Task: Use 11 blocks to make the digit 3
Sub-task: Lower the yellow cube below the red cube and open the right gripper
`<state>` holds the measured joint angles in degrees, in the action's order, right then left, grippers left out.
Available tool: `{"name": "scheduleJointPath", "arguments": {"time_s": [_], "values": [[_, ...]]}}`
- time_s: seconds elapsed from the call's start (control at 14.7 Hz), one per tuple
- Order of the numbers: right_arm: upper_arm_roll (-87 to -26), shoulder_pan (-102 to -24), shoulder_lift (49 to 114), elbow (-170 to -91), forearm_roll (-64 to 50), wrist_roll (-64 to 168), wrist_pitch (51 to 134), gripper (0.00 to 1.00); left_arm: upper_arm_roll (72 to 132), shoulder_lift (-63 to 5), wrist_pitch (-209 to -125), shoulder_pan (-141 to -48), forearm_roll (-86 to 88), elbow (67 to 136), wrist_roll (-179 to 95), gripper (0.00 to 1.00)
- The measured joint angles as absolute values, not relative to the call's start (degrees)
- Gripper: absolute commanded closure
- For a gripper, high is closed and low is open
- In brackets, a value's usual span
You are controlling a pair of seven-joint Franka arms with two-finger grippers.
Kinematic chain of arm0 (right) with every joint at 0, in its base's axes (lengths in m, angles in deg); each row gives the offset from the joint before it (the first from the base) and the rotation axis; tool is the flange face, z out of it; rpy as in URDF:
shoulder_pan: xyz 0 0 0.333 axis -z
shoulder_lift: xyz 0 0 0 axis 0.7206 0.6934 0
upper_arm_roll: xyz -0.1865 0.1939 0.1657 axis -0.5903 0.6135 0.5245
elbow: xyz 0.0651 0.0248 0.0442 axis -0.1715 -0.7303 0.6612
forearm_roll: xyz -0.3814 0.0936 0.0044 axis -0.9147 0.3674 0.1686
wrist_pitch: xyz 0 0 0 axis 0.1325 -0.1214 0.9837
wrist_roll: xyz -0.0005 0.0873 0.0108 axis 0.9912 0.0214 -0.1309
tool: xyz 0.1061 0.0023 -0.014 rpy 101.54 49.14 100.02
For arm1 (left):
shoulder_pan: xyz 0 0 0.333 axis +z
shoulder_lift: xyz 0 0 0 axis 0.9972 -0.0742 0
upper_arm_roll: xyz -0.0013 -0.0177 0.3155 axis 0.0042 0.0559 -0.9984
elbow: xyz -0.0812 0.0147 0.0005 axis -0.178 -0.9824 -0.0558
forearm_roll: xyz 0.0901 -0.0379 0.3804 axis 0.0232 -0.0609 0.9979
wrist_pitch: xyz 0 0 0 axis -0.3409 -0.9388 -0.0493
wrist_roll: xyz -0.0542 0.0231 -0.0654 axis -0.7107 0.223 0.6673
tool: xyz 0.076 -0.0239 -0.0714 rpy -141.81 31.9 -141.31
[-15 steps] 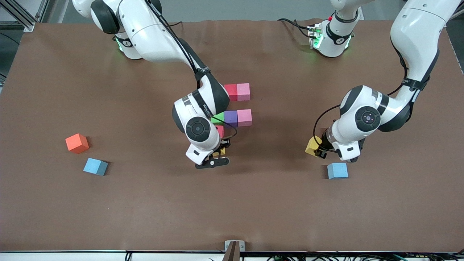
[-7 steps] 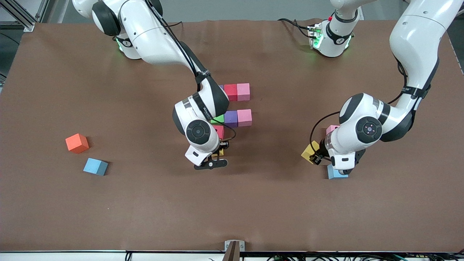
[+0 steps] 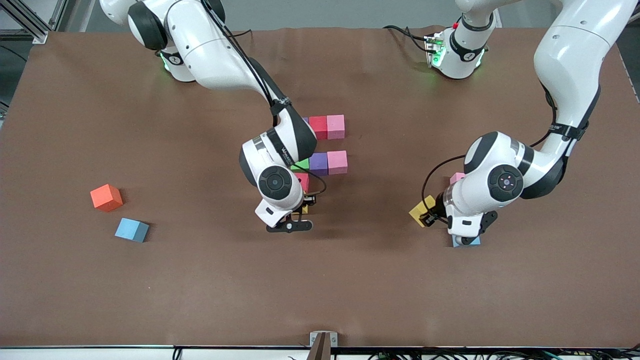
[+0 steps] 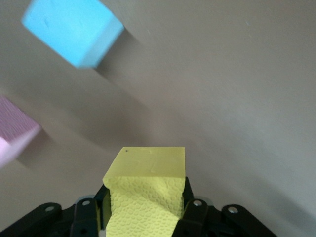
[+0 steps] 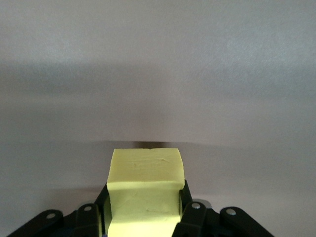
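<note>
The right gripper (image 5: pixel 143 217) clamped a yellow block (image 5: pixel 144 190) beside the red block (image 3: pixel 303 181), extending the figure. The left gripper (image 4: pixel 145 217) gripped another yellow block (image 4: pixel 147 190), carrying it over.

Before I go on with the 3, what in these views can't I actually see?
- Front view: the right arm's wrist hides part of the digit 3, so its block count is unclear.
- Front view: the left tool covers most of a light blue block and a pink block.
- Right wrist view: whether the yellow block in the right tool touches the table.
- Left wrist view: the pink block is cut by the edge.
</note>
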<state>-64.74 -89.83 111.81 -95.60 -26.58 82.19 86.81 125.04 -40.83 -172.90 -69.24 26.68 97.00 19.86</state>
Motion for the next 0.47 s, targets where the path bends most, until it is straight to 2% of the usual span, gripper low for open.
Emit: {"name": "scheduleJointPath", "arguments": {"time_s": [0.47], "values": [[-64.8, -90.2, 113.0, -95.6, -26.6, 82.9, 86.8, 0.68, 125.0, -40.9, -172.7, -70.3, 26.0, 96.2, 21.5, 0.85]]}}
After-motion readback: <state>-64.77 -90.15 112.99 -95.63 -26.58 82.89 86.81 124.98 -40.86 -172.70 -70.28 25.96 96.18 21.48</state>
